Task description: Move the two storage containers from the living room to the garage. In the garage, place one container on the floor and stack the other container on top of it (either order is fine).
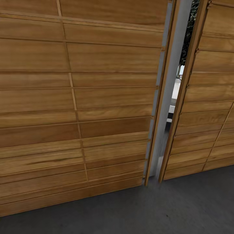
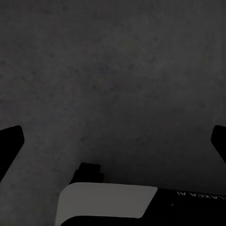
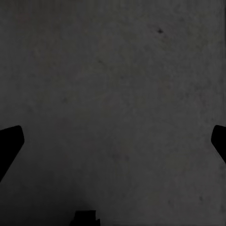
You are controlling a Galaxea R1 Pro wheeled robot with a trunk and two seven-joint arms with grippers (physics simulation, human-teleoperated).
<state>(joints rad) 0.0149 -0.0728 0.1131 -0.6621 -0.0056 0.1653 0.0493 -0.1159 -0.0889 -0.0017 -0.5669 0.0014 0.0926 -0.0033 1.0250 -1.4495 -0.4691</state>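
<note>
The storage containers are out of view. I am in the garage, facing its horizontal wooden-slat doors [image 1: 78, 97] at close range. The dark grey concrete floor [image 1: 169, 208] runs along the foot of the doors. In the left wrist view my left gripper [image 2: 113, 141] hangs open over bare floor [image 2: 117, 70], its two black fingertips [image 2: 9, 141] wide apart with nothing between them. My right gripper [image 3: 113, 141] is likewise open above speckled floor [image 3: 117, 70], its fingertips [image 3: 9, 143] at the picture's sides, holding nothing.
A second slatted door panel [image 1: 208, 97] stands at the right. Between the two panels a pale grey post [image 1: 169, 97] and a narrow gap [image 1: 180, 81] show daylight and foliage outside. Part of the robot's white body [image 2: 106, 202] shows in the left wrist view.
</note>
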